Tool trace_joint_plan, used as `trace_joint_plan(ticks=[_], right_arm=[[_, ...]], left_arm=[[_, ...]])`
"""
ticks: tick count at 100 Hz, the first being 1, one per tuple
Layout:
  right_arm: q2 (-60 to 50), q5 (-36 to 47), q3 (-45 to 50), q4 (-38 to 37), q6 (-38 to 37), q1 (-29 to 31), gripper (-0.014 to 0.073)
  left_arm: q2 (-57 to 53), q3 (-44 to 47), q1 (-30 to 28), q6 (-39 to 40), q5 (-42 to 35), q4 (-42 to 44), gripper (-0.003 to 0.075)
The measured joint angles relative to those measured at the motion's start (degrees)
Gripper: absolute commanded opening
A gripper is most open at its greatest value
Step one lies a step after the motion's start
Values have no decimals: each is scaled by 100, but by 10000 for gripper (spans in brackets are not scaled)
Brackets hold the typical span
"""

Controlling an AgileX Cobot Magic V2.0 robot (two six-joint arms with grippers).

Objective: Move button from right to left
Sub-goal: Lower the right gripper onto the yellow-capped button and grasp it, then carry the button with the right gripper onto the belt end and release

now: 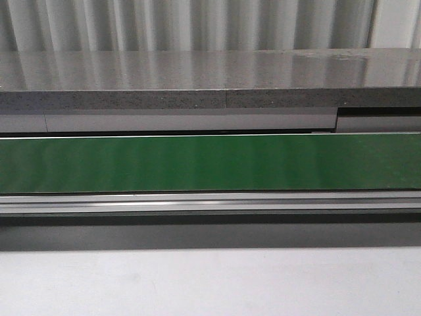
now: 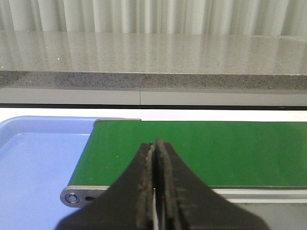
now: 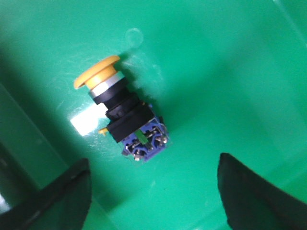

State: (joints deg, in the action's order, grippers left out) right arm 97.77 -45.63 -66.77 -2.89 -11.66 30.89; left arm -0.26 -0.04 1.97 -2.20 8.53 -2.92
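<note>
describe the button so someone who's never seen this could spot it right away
Look in the right wrist view at the glossy green surface beneath the open right gripper. The button lies there on its side, alone: yellow mushroom cap, black collar, blue-grey contact block with screws.

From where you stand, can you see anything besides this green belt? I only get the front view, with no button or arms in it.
Observer: Yes. In the right wrist view the button lies on its side on a green bin floor.
Operator: Is anything holding it?
Observer: No. The right end effector is open, with both fingertips above and short of the button, neither touching it.
Operator: And the other arm?
Observer: The left end effector is shut and empty, over the end of the green belt.
Operator: Anything beside that belt?
Observer: A blue tray sits at the belt's end.
</note>
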Motion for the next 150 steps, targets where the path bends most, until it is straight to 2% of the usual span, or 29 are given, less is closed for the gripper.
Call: trace_joint_plan(ticks=[46,54,55,66,73,94,116,150], right_arm=[[1161,-104,-423,46,218,0,559],[1263,-82,-423,58,247,0,470],[1282,-82,-423,58,247,0,436],[1345,-82,-427,96,256,0,278],[1345,-53,-441,93,256,0,235],[1162,7,-441,173,260,0,238],[270,-17,-441,394,294,-181,238],[-636,-750,-441,504,305,-1556,238]], left_arm=[[0,0,0,0,0,0,-20],[0,0,0,0,0,0,-20],[0,0,0,0,0,0,-20],[0,0,0,0,0,0,-20],[0,0,0,0,0,0,-20],[0,0,0,0,0,0,-20],[0,0,0,0,0,0,-20],[0,0,0,0,0,0,-20]])
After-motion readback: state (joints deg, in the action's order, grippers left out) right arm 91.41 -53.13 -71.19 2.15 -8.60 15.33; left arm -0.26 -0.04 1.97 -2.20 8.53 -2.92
